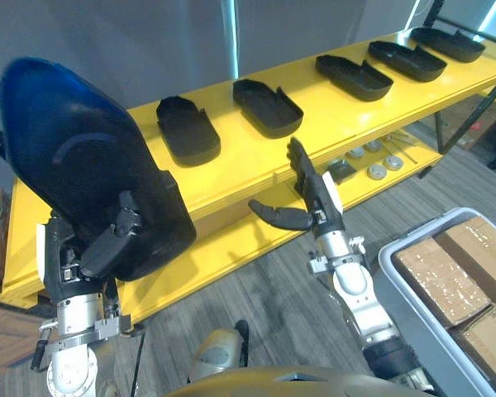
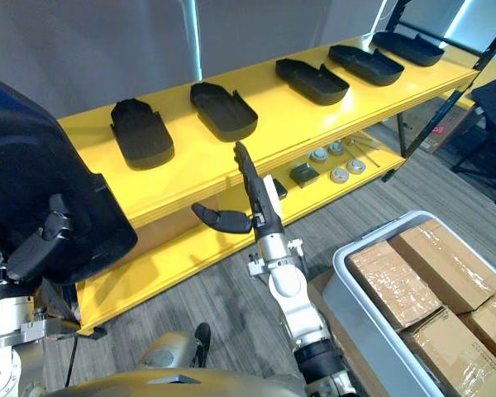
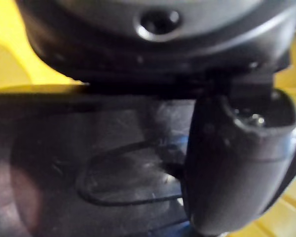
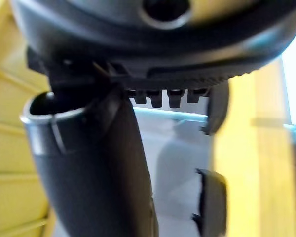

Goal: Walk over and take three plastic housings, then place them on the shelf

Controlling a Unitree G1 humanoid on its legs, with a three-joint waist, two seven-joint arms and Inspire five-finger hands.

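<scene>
setting: grey wall [image 1: 149, 41] behind a long yellow two-tier shelf [image 1: 231, 161]; grey plank floor [image 1: 256, 289].
left hand [image 1: 107, 241]: digits curled round a large black moulded plastic housing [image 1: 83, 149], held up in front of the shelf's left end; the grip looks meant to carry it to the top tier.
right hand [image 1: 318, 203]: fingers straight, thumb spread, holding nothing, just before the shelf's front edge; probably kept free to steady the part.
top tier [image 1: 331, 124]: five matching black plastic housings [image 1: 187, 128] in a spaced row, hollow side up; the bare left end is the likely spot for the held one.
lower tier [image 1: 231, 248]: small round metal parts [image 1: 377, 171]; dark square piece [image 1: 341, 170].
floor, right: grey plastic bin [image 1: 388, 265] holding taped cardboard boxes [image 1: 442, 285].
</scene>
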